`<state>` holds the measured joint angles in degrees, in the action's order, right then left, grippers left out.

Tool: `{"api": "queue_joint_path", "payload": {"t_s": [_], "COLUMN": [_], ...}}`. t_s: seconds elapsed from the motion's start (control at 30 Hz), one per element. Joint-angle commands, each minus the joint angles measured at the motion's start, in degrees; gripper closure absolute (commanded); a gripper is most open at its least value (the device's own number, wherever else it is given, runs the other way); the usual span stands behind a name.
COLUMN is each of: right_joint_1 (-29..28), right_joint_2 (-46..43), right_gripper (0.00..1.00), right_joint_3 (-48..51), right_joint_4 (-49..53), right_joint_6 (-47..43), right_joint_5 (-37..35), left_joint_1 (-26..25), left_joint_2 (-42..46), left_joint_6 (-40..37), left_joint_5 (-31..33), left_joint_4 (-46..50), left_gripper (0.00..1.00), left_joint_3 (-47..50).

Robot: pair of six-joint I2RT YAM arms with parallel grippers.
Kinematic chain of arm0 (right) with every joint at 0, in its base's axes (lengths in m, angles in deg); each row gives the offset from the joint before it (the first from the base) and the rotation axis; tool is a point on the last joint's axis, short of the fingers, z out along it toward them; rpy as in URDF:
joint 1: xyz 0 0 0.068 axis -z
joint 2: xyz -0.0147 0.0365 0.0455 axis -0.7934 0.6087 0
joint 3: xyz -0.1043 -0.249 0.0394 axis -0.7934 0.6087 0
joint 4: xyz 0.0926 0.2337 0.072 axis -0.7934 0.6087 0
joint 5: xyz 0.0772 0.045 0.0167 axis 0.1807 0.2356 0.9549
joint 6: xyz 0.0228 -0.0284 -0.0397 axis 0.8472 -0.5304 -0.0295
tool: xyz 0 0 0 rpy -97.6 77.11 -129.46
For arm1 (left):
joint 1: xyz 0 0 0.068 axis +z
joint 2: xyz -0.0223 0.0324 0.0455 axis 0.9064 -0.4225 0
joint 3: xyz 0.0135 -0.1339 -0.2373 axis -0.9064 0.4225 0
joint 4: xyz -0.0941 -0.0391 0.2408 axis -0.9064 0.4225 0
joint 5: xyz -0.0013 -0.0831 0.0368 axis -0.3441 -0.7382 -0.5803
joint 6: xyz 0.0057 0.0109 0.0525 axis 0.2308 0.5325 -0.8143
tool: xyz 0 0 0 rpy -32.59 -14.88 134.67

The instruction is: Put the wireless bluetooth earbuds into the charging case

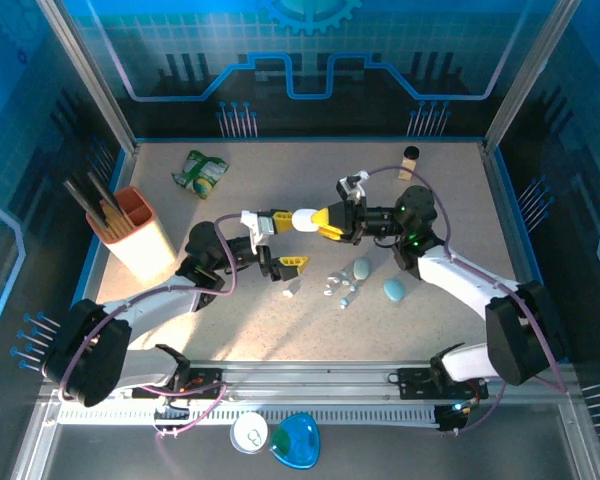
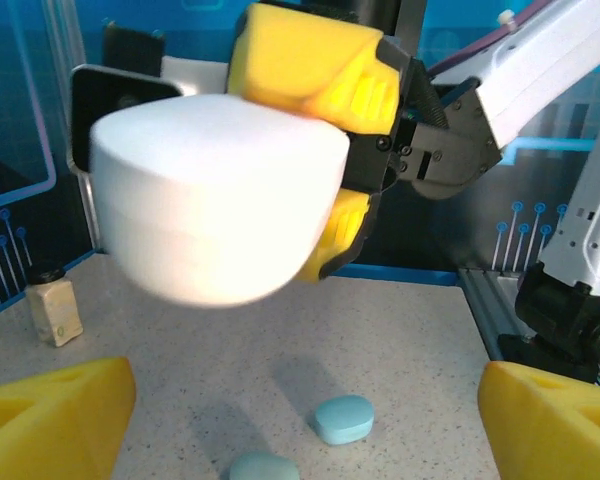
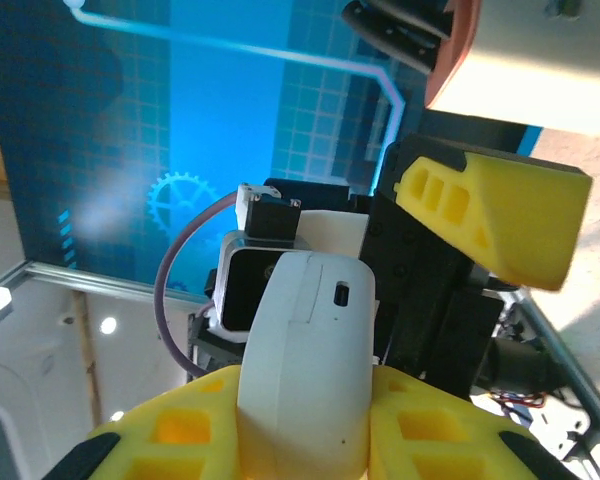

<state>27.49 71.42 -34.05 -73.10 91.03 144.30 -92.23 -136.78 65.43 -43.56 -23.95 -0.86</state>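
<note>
Speckled bench (image 1: 430,190) carries the earbuds (image 1: 335,283), loose beside teal cases (image 1: 393,289). Above, the right end effector (image 1: 320,221) pinches the white case (image 1: 304,220); the left end effector (image 1: 286,240) gapes wide near it. A mistimed handover could drop the case.

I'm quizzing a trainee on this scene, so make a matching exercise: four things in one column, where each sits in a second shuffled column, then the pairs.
1. white case
2. rightmost teal case
3. green packet
4. orange holder

A. table left edge, dark tools sticking out
B. gripped in the right claw
C. flat on the table, by the right arm
D. at the table's far side

Pairs: 1-B, 2-C, 3-D, 4-A
</note>
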Motion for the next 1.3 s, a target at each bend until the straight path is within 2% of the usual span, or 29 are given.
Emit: {"api": "queue_joint_path", "payload": {"t_s": [0.0,0.17,0.3,0.43,0.57,0.7,1.03,1.27], "right_joint_1": [-1.4,-1.7,-2.1,-2.1,-1.9,-2.0,-1.8,-2.0], "right_joint_2": [1.1,2.3,4.1,4.2,4.0,3.7,3.2,3.8], "right_gripper": [0.99,1.0,1.0,1.0,1.0,1.0,1.0,1.0], "right_joint_3": [0.5,0.7,1.4,2.0,2.2,2.6,2.8,3.0], "right_joint_4": [-9.4,-9.6,-15.0,-15.8,-15.5,-15.2,-14.3,-15.4], "right_joint_6": [6.6,7.8,12.2,13.3,13.4,13.5,13.2,14.1], "right_joint_5": [-1.2,-0.8,-1.1,-1.0,-0.6,-0.1,0.1,0.3], "left_joint_1": [-0.9,-1.1,-1.0,-1.0,-1.0,-1.0,-1.0,-1.0], "left_joint_2": [1.8,1.3,0.5,-0.1,-0.9,-1.8,-3.0,-3.9], "left_joint_6": [0.8,3.1,2.6,1.0,1.8,1.8,2.6,5.0], "left_joint_5": [-2.8,-2.1,0.5,3.4,2.6,4.7,2.8,1.6], "left_joint_4": [-2.5,-6.6,-9.1,-10.4,-11.3,-13.1,-14.2,-16.9], "left_gripper": [0.16,0.25,0.32,0.31,0.31,0.33,0.34,0.43], "left_joint_3": [-1.9,-1.5,-1.0,-0.5,-1.2,-1.1,-1.7,-1.8]}}
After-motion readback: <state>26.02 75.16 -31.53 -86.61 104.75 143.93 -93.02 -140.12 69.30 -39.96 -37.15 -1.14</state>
